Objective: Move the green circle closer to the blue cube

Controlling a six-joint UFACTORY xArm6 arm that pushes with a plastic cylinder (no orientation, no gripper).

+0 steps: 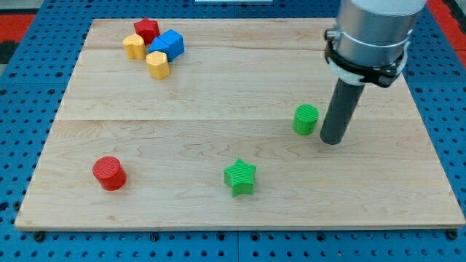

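My tip (330, 140): at 3 o'clock of the green circle, just beside it, a thin gap showing between them; it rests on the table.
Claw: none fitted, the arm ends in a plain dark rod, so nothing is grasped or released.
Green circle (306, 119): upright cylinder, right of the table's middle, well apart from the right edge.
Blue cube (168, 44): near the table's top edge, toward the top-left corner, at about 10 o'clock from the green circle and well apart from it.
Cluster round the blue cube: red block (146, 30) at its 11 o'clock, a yellow block (134, 46) at its 9 o'clock, a second yellow block (157, 65) at its 7 o'clock, all touching or just beside it.
Open room: bare wood lies between the green circle and the cluster.
Green star (240, 177): at 7 o'clock of the green circle, near the bottom edge.
Red cylinder (109, 173): lower left, near the bottom edge.
Table (218, 94): pale wooden board, edges all in view.
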